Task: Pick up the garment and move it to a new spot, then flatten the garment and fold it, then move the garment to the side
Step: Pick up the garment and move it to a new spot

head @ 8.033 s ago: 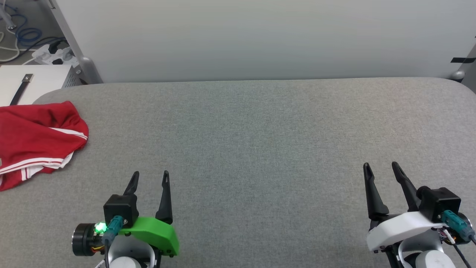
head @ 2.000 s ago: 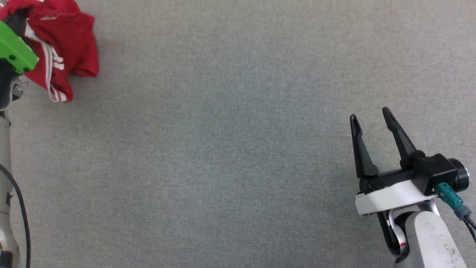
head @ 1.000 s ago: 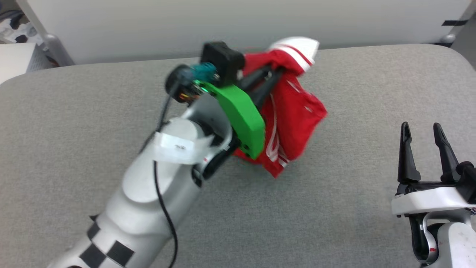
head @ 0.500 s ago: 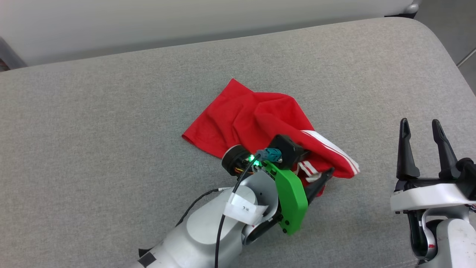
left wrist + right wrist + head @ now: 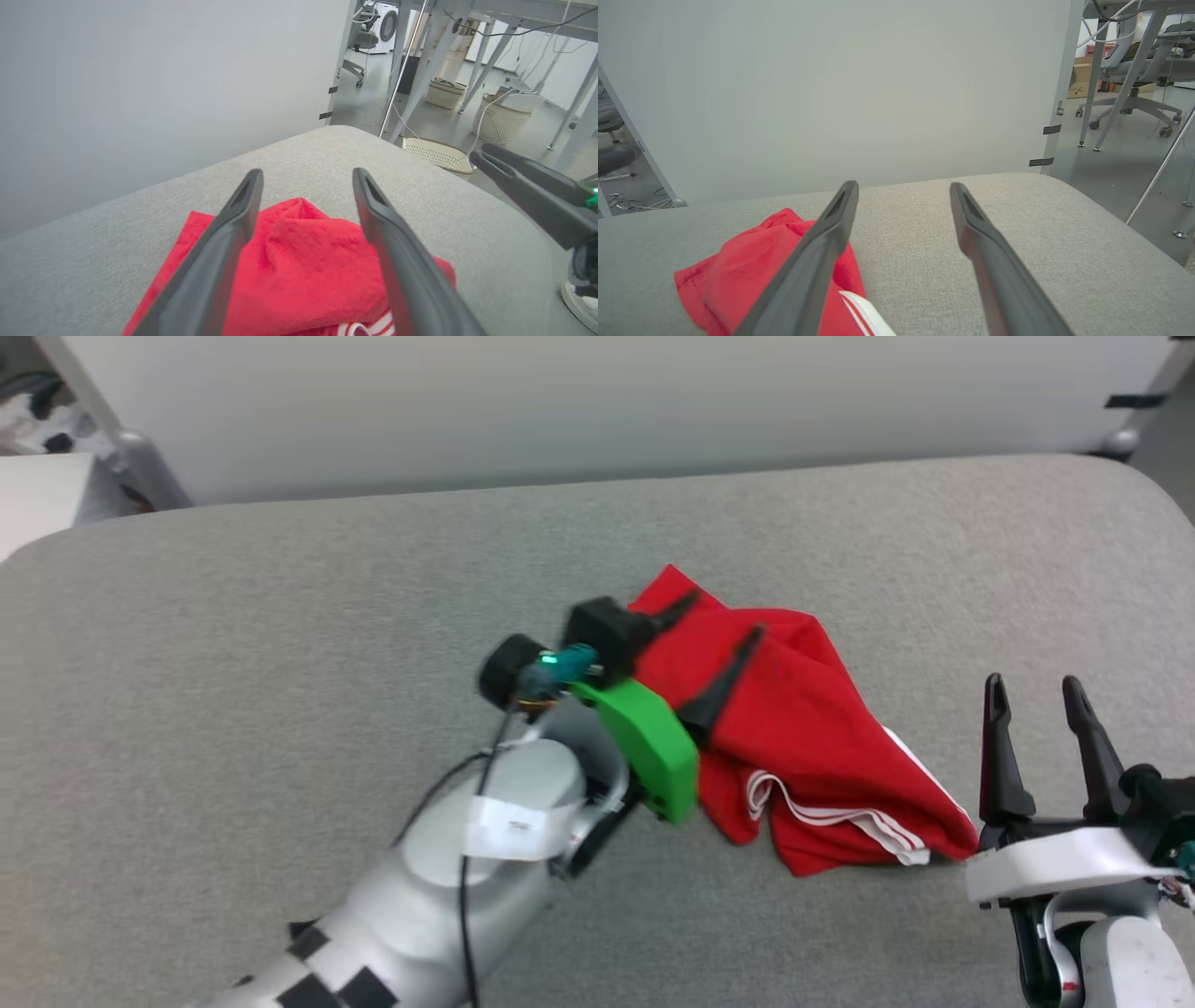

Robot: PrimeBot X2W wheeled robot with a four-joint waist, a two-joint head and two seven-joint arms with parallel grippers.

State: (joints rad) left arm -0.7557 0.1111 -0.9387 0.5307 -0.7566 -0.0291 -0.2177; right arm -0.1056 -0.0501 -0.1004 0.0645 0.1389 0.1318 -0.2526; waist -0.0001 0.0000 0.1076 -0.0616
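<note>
The garment (image 5: 803, 728) lies crumpled on the grey padded table (image 5: 280, 616), right of centre, red with a white striped sleeve edge toward the front. My left gripper (image 5: 724, 616) hovers over its left part, open, with nothing between its fingers. In the left wrist view the garment (image 5: 303, 261) sits below the spread fingers (image 5: 224, 242). My right gripper (image 5: 1032, 691) stands open at the lower right, just right of the garment's edge. The right wrist view shows the garment (image 5: 738, 270) to the left of its open gripper (image 5: 901, 189).
A pale wall (image 5: 597, 401) runs behind the table's far edge. The table's rounded right corner (image 5: 1130, 495) is near my right arm. Beyond it stand woven baskets (image 5: 500, 116) and metal table legs (image 5: 439, 51) on the floor.
My left gripper opened and let go of the garment, which now lies in a heap on the table. The left arm has pulled back toward the left. The head view has also shifted.
</note>
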